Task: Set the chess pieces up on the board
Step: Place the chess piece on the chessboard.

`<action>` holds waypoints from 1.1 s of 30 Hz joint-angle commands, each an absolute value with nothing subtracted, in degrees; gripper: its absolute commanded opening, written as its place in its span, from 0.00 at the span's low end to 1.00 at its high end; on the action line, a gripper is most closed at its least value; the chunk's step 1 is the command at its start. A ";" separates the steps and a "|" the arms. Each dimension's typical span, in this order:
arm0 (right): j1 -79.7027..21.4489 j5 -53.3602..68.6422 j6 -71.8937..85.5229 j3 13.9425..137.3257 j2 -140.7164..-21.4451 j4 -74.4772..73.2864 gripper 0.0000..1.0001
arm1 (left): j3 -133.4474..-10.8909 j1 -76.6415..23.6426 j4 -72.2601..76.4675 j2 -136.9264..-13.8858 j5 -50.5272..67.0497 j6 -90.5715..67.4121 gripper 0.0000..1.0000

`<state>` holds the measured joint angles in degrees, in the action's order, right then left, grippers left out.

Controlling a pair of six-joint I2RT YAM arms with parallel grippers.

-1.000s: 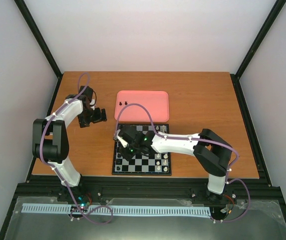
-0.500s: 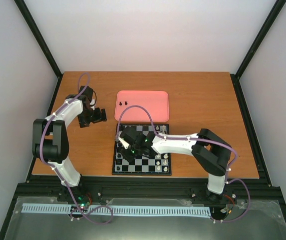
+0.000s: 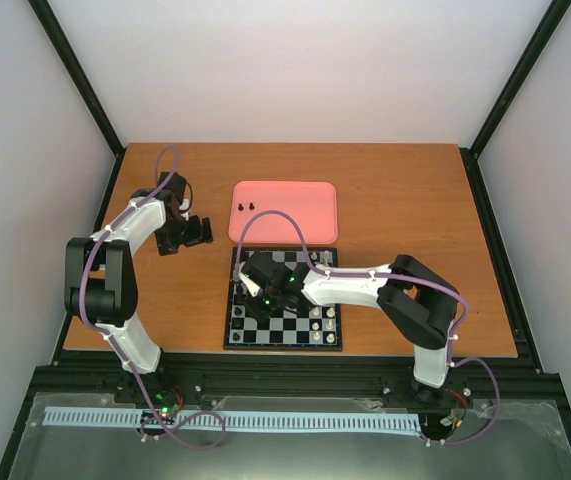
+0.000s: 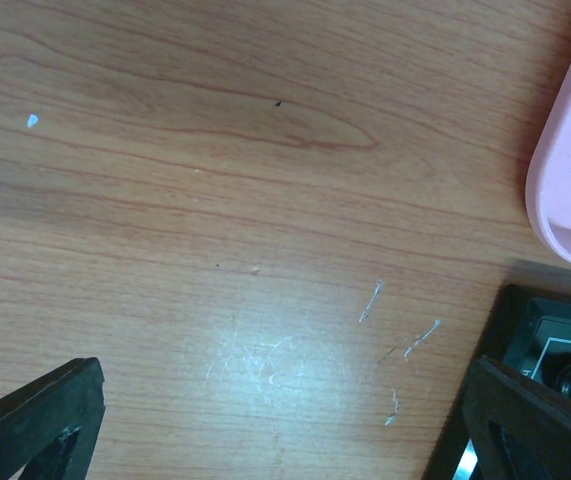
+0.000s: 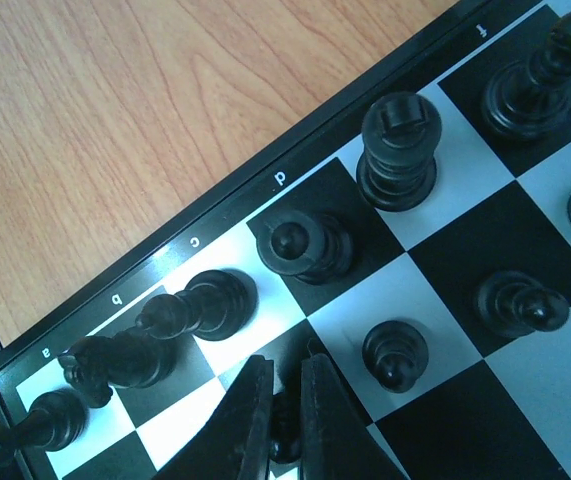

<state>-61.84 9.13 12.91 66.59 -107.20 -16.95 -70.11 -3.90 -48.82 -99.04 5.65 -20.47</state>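
Shifted slightly since before, the right hand (image 5: 285,378) is clamped on a black pawn (image 5: 283,433); the left hand (image 4: 283,400) is spread.

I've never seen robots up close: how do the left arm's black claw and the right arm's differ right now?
The left gripper stands wide open; the right gripper is shut. The left gripper holds nothing; the right gripper seems to pinch a small black pawn. The left gripper hangs over bare wooden table; the right gripper is over the black-and-white chessboard. Both are black, two-fingered.
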 commanded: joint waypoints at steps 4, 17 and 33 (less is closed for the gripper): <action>-61.26 9.97 12.57 66.18 -108.24 -15.82 0.07 | -70.62 -3.72 -48.21 -99.77 5.15 -19.29 1.00; -61.28 10.72 11.53 65.82 -107.46 -15.74 0.21 | -70.75 -3.65 -48.31 -99.87 4.95 -19.20 1.00; -61.26 8.08 8.98 68.56 -99.72 -22.21 0.32 | -71.16 -3.75 -48.49 -99.88 4.98 -19.30 1.00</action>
<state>-61.52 9.87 10.15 66.57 -103.57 -19.73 -70.11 -3.90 -48.84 -99.24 5.48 -20.45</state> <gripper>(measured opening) 0.317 0.997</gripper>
